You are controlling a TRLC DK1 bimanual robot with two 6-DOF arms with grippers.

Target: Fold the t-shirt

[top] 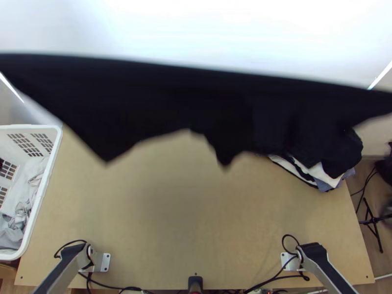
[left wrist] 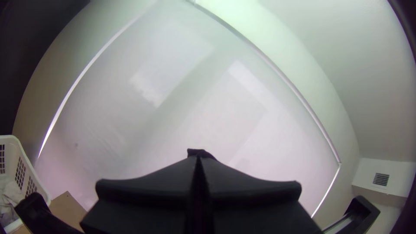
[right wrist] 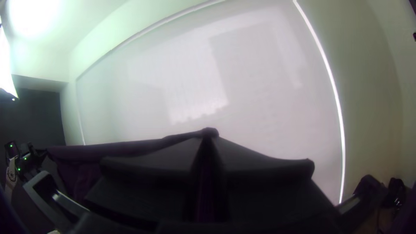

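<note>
Above table (top: 181, 210): dark t-shirt (top: 196, 103) stretched, apparently pinched by left hand (left wrist: 198, 159), right hand (right wrist: 209, 138).

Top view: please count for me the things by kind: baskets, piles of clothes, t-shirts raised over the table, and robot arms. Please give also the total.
Basket: 1
Pile of clothes: 1
Raised black t-shirt: 1
Robot arms, left and right: 2
Total: 5

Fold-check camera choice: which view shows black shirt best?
Top view: the black shirt spans it. Right wrist view: a length trailing from the right gripper; left wrist view: a scrap at the left gripper.
</note>
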